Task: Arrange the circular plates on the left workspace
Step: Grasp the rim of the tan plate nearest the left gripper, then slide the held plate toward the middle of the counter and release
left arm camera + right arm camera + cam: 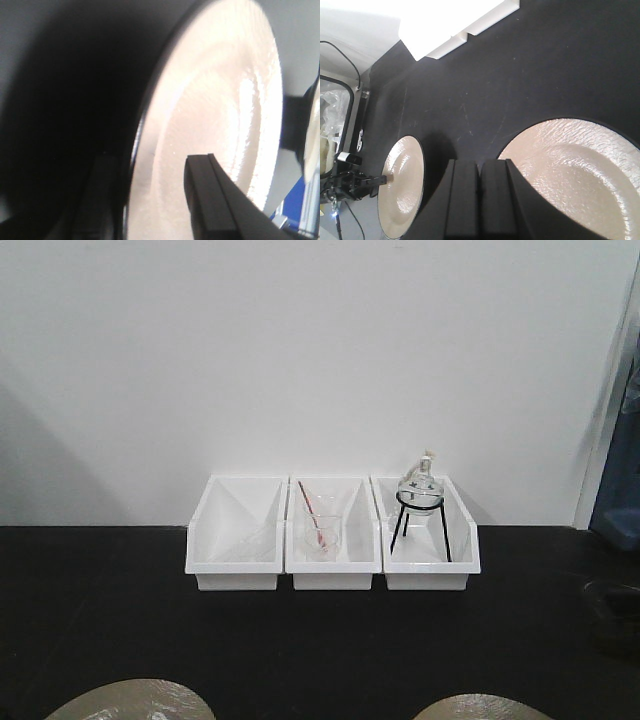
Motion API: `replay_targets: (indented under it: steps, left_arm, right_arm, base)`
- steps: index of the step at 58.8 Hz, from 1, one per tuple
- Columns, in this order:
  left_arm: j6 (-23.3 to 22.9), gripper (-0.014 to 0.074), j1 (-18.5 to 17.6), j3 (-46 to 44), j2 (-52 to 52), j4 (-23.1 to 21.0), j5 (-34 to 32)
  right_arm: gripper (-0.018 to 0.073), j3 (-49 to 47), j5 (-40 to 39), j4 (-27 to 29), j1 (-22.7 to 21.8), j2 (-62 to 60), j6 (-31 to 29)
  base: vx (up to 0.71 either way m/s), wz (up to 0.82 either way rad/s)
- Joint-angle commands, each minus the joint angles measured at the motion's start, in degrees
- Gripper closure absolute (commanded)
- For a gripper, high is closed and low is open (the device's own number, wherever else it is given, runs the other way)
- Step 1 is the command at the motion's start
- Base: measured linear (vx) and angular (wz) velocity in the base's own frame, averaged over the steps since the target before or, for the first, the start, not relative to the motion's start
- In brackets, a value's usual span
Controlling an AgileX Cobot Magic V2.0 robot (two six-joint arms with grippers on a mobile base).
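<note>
Two glossy beige circular plates show at the bottom of the front view, the left plate (130,700) and the right plate (485,707), over the black bench top (300,640) of the left workspace. In the left wrist view the left plate (215,100) fills the frame. My left gripper (152,160) straddles its rim, one finger under it and one on its face, open around it. The right wrist view shows this plate (402,185) tilted, with my left gripper (367,181) at its edge. My right gripper (480,162) is shut on nothing, just left of the right plate (580,175), which lies flat.
Three white bins (333,565) stand in a row against the back wall. The middle one holds a glass beaker (322,535) with a rod. The right one holds a flask on a black tripod (420,510). A dark recess (615,615) sits at the bench's right edge.
</note>
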Motion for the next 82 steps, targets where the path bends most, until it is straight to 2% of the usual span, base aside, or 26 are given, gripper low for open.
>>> replay_targets:
  steps: [1, 6, 10, 12, 13, 19, 24, 29, 34, 43, 47, 52, 65, 82]
  left_arm:
    - [0.0, 0.0201, -1.3, -1.3, -1.6, -2.7, 3.9]
    - [-0.1, 0.0326, -1.7, -1.3, -1.5, -2.7, 4.6]
    - [-0.1, 0.0514, -1.7, -1.3, -1.5, -3.1, 4.7]
    - [-0.1, 0.0594, -1.7, -1.3, -1.5, -3.1, 4.8]
    - [-0.1, 0.0606, -1.7, -1.3, -1.5, -3.0, 4.9]
    - [-2.6, 0.0605, -1.7, -1.3, -1.6, -4.4, 5.0]
    - [-6.3, 0.0604, -2.0, -1.3, -1.6, -8.4, 5.0]
    - [-7.0, 0.0603, -3.3, -1.3, -2.5, -12.8, 5.0]
    - [-6.7, 0.0600, -5.8, -1.5, -3.4, -18.3, 5.0]
    - [-5.1, 0.0596, -11.8, -1.5, -4.1, -31.1, 4.0]
    - [-4.4, 0.0597, -15.0, -1.5, -4.1, -33.9, 1.4]
    - [-4.4, 0.0597, -18.5, -1.7, -3.9, -35.6, -2.2]
    - [-5.8, 0.0597, -26.4, -8.0, -0.3, -35.8, -7.1]
    - [-10.3, 0.0597, -31.5, -16.3, 4.9, -35.7, -9.5]
  right_arm:
    - [0.0563, -1.4, 1.9, 3.9, -0.3, -1.5, -0.8]
    - [0.0563, -1.4, 2.2, 3.9, -0.3, -1.5, -0.8]
    - [0.0563, -1.4, 2.5, 4.1, -0.3, -1.5, -0.8]
    - [0.0563, -1.4, 2.7, 4.3, -0.3, -1.5, -0.8]
    - [0.0563, -1.4, 2.7, 4.4, -0.3, -1.5, -0.8]
    - [0.0563, -1.4, 2.7, 5.1, -0.3, -1.5, -0.8]
    - [0.0563, -1.4, 2.7, 5.1, -0.3, -1.5, -0.8]
    - [0.0563, -1.4, 2.7, 5.1, -0.3, -1.5, -0.8]
    - [0.0563, -1.4, 2.7, 5.1, -0.3, -1.5, -0.8]
    - [0.0563, -1.4, 2.7, 5.1, -0.3, -1.5, -0.8]
    - [0.0563, -1.4, 2.7, 5.1, -0.3, -1.5, -0.8]
    - [0.0563, -1.4, 2.7, 5.1, -0.3, -1.5, -0.8]
    - [0.0563, -1.4, 3.0, 5.1, -0.3, -1.5, -0.8]
    - [0.0563, -1.4, 3.3, 5.1, -0.3, -1.5, -0.8]
  base:
    - [0.00, 0.00]
    - [0.00, 0.00]
    - [0.00, 0.00]
    - [0.00, 0.00]
    - [0.00, 0.00]
    - [0.00, 0.00]
    - [0.00, 0.00]
    - [0.00, 0.00]
    - [0.00, 0.00]
    - [0.00, 0.00]
    - [0.00, 0.00]
    - [0.00, 0.00]
    - [0.00, 0.00]
    - [0.00, 0.00]
